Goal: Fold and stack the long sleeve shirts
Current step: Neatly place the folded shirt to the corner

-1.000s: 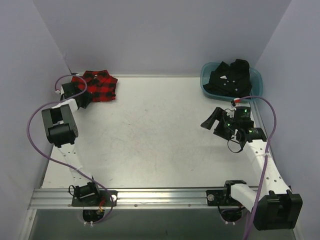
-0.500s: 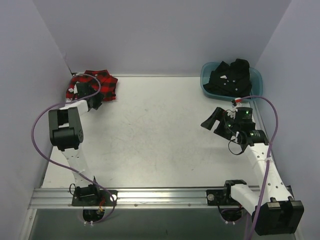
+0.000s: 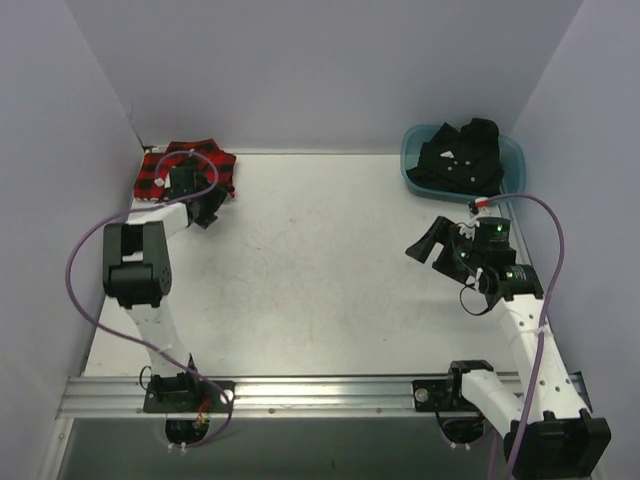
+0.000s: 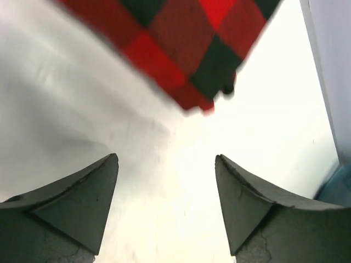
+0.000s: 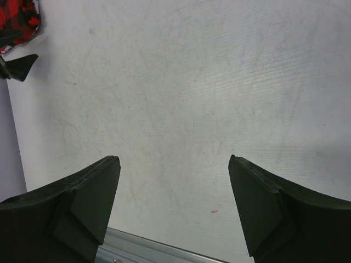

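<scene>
A red-and-black check flannel shirt lies folded in the table's back left corner. Its corner fills the top of the left wrist view as flannel. My left gripper sits just past the flannel's front right edge. The left gripper is open, with only bare table between its fingers. The black shirt lies bunched in the teal tub at the back right. My right gripper hovers open over the right side of the table, in front of the tub. Nothing is between the right gripper fingers.
White walls close in the table at the left, back and right. An aluminium rail runs along the near edge, also seen as rail. The flannel and a left fingertip show far off in the right wrist view.
The left gripper moved right across the flannel's front edge while its jaws spread wider, and the flannel still lies folded. The right arm barely shifted.
</scene>
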Motion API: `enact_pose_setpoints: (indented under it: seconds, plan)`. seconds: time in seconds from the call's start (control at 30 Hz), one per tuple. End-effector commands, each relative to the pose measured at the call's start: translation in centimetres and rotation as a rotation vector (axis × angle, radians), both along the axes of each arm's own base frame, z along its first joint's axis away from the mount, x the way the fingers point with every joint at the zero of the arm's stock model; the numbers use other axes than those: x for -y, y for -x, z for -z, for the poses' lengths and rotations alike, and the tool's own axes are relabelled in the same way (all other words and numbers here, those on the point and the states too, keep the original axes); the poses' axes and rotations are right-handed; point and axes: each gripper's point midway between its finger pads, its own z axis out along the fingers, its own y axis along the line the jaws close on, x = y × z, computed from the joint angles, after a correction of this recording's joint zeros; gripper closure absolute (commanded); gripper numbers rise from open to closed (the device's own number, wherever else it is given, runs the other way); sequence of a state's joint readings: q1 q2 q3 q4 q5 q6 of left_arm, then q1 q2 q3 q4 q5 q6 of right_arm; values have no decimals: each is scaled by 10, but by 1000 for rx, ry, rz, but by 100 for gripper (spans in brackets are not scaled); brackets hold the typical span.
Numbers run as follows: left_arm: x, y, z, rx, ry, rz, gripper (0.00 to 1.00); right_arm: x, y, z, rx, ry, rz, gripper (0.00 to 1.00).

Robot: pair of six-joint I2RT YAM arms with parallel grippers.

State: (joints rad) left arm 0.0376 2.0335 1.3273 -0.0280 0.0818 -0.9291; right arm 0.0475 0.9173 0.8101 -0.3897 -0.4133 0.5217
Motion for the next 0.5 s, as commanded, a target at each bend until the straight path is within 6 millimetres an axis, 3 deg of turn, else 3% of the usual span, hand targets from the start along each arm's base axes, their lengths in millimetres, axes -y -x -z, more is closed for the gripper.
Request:
enact_pose_setpoints:
  seconds: [0.0,0.03,0.07,0.13,0.17,0.23,0.27,0.33,0.37,0.43,0.47]
  plan:
    - [16,30,-82,113,-27,59,19,10,4,-27,53,52,33,18]
    - [38,51,-81,96,-35,114,12,13,6,-31,56,65,46,17]
    - [42,65,-121,175,-54,135,10,16,9,-37,72,79,53,17]
    - [46,99,-134,177,-159,186,4,24,15,-47,87,121,76,16]
    - [52,120,-176,276,-220,196,3,28,18,-51,96,134,89,16]
    - [47,155,-197,303,-336,251,2,34,26,-60,104,158,109,14]
    - [39,180,-234,392,-395,248,3,36,34,-63,100,165,113,14]
    - [26,220,-252,403,-449,245,2,40,41,-69,112,196,107,11]
    - [11,255,-276,456,-504,218,3,46,49,-77,121,225,127,9]
    - [-5,290,-296,509,-556,183,3,55,58,-86,145,264,145,7]
    - [-19,321,-318,586,-595,128,3,64,67,-95,171,310,172,4]
